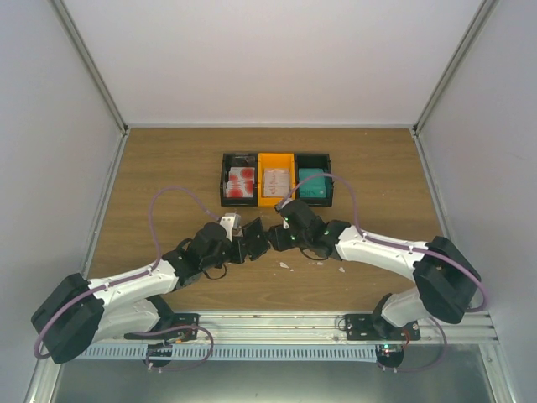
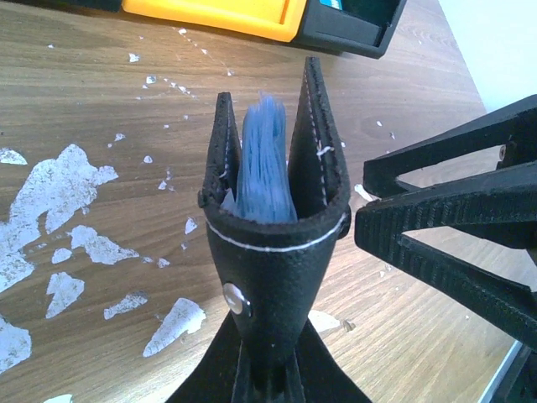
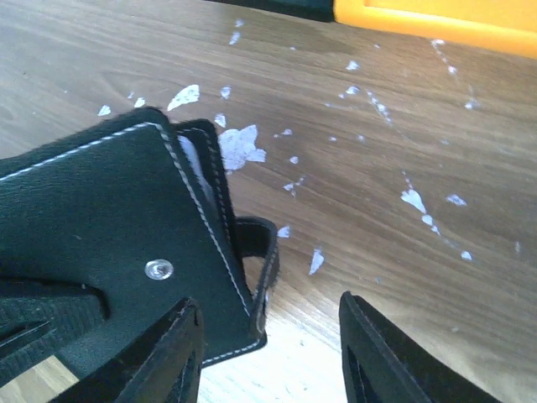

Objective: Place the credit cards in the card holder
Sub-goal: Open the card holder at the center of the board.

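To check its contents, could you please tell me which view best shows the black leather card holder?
The left wrist view: it looks into the open black leather card holder, a thin blue card inside. Right wrist shows only its cover; the top view shows it tiny.

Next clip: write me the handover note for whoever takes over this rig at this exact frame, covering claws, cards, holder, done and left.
Left claw: shut on the card holder, whose covers are spread apart.
Right claw: open, holding nothing, right beside the holder.
Cards: one blurred blue card stands between the holder's covers. In the bins at the far side lie red-and-white cards, pale cards and teal cards.
Done: apparently one card is in.
Left: fetch the binned cards and slot them into the holder.
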{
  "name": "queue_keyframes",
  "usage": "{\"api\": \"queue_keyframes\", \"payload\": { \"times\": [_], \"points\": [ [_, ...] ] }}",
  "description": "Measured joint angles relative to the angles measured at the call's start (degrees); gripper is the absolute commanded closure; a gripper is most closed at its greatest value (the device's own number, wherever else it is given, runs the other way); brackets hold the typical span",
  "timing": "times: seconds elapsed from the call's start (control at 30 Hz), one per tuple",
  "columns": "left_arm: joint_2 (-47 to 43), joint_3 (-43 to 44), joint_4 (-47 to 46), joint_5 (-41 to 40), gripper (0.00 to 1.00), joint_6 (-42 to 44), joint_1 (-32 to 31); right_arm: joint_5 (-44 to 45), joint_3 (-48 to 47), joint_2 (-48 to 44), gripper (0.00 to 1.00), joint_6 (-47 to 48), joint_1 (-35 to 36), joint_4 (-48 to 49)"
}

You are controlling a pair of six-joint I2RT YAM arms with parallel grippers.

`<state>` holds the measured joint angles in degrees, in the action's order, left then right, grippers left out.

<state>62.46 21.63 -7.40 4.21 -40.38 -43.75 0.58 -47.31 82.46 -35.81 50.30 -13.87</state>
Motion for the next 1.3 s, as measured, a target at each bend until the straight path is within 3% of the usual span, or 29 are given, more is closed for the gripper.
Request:
{"api": "queue_keyframes", "payload": {
  "times": [0.37,0.53,0.6,0.77,0.87,1.03,1.3],
  "points": [
    [0.2,0.0,0.0,1.4,1.00,0.1,0.0,-2.6,0.6,3.1,0.75,0.6,0.0,3.4],
    [0.7,0.0,0.3,1.5,1.00,-0.1,0.1,-2.6,0.6,5.0,0.98,0.9,0.0,3.5],
    [0.9,0.0,0.5,1.5,0.90,-0.1,0.2,-2.6,0.7,5.5,0.99,0.5,0.0,3.4],
    [1.9,0.0,1.2,1.4,0.53,-1.0,0.9,-2.6,0.6,5.2,0.99,0.8,0.0,2.4],
    [2.8,0.0,2.1,1.2,0.40,-2.3,1.6,-2.6,0.6,4.7,1.00,0.6,-0.2,0.1],
    [3.6,0.0,2.9,1.3,0.34,-3.6,3.5,-3.5,0.6,2.3,0.99,0.4,-0.2,-3.7],
    [1.5,0.0,5.3,1.5,0.35,-3.8,6.4,-6.4,-2.1,-1.1,0.99,1.0,-0.2,-6.8]
  ]
}}
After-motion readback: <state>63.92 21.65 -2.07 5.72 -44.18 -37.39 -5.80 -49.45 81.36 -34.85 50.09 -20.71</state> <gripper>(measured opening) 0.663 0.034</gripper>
